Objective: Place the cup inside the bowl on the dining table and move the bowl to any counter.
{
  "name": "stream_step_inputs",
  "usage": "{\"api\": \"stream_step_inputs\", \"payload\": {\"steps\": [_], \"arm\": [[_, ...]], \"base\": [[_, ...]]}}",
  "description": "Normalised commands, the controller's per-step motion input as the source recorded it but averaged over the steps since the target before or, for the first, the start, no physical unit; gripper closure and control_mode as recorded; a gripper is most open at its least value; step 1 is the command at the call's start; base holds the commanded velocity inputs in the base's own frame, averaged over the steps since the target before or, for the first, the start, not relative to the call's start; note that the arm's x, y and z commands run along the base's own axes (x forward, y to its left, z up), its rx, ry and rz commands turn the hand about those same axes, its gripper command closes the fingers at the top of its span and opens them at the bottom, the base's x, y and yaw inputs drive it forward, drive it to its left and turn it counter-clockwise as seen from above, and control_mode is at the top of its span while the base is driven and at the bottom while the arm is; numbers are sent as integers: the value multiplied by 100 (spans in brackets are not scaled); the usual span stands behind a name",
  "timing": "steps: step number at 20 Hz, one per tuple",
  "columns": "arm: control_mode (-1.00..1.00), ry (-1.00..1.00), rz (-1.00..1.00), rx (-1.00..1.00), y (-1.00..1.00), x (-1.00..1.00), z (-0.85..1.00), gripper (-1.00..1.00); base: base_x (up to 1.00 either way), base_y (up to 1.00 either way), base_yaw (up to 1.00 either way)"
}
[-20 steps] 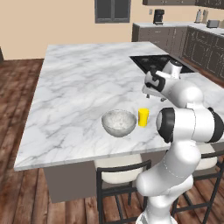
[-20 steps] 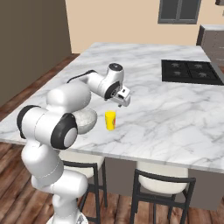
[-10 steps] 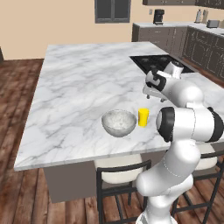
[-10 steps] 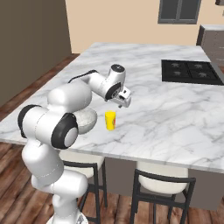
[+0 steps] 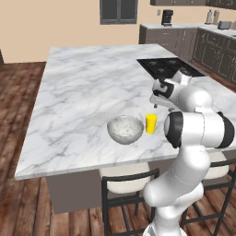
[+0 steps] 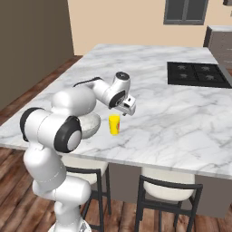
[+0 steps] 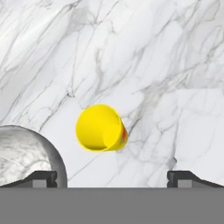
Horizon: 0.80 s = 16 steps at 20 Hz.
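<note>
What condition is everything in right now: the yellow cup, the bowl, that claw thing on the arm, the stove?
cup: upright on the dining table, empty, not held.
bowl: upright beside the cup, apart from it, nothing inside.
end effector: open, hanging above the cup, holding nothing.
cooktop: set in the table, nothing on it.

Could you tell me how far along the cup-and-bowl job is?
Nothing is done yet: the cup stands on the dining table beside the bowl. In hand: the gripper, fingers open, hovers above the cup. Left: grasp, drop in bowl, carry bowl to a counter.
</note>
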Motion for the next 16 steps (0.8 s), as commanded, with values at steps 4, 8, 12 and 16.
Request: {"api": "stream_step_inputs", "payload": {"steps": [4, 8, 12, 16], "arm": [[-100, 0, 1, 0, 0, 0, -30, -100], [-100, 0, 0, 0, 0, 5, -32, -100], [-100, 0, 0, 0, 0, 20, -12, -100], [-100, 0, 0, 0, 0, 19, 0, -100]], "base": [[0, 0, 0], [0, 0, 0], [0, 0, 0], [0, 0, 0]]}}
